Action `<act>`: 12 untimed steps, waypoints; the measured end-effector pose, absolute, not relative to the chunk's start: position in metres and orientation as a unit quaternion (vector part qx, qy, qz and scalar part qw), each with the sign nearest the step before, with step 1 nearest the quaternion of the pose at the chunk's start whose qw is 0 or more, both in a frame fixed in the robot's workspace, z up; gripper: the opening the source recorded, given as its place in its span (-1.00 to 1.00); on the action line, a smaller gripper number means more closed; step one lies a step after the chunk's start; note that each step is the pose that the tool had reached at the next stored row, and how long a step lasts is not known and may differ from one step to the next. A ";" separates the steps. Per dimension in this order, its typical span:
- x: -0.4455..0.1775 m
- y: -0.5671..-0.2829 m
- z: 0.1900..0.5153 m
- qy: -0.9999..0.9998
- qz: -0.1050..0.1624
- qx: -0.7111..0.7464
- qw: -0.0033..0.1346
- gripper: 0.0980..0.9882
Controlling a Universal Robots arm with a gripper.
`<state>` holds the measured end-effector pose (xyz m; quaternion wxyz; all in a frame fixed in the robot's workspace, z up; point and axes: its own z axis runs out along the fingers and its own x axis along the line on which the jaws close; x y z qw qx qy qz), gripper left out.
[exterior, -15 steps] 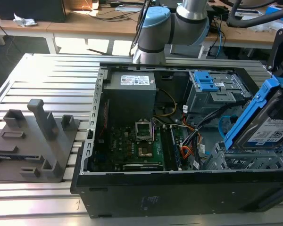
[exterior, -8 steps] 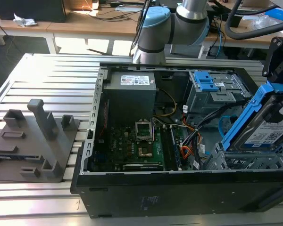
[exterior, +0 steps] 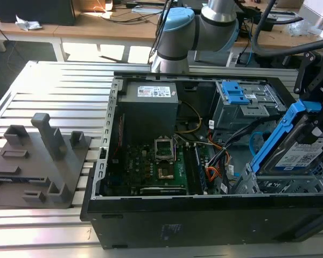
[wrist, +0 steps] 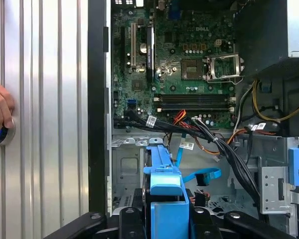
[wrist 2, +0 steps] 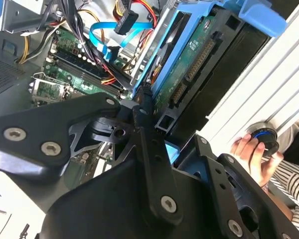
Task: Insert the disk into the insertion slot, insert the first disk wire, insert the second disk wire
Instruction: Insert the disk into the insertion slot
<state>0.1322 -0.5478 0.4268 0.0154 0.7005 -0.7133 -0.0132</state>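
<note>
Tilting steeply, the disk (exterior: 307, 153) is held by the gripper (wrist: 162, 221), whose fingers (wrist 2: 143, 112) are closed on the edges of its blue carrier (exterior: 277, 134). Its lower end is seen at the insertion slot (exterior: 282, 185), at the exterior view's right end of the computer case (exterior: 204, 220); whether they touch cannot be told. A person's hand (wrist 2: 249, 152) is rested on a knob (wrist 2: 263, 135).
</note>
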 end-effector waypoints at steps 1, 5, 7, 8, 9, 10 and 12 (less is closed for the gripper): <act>0.132 -0.548 0.424 -0.713 -0.013 0.700 0.015 -0.40; 0.132 -0.548 0.415 -0.713 -0.013 0.701 0.015 -0.40; 0.132 -0.548 0.408 -0.713 -0.013 0.700 0.015 -0.40; 0.132 -0.548 0.405 -0.713 -0.013 0.701 0.015 -0.40; 0.132 -0.548 0.402 -0.713 -0.013 0.701 0.015 -0.40; 0.132 -0.548 0.400 -0.713 -0.013 0.701 0.015 -0.40; 0.132 -0.548 0.396 -0.713 -0.013 0.701 0.015 -0.40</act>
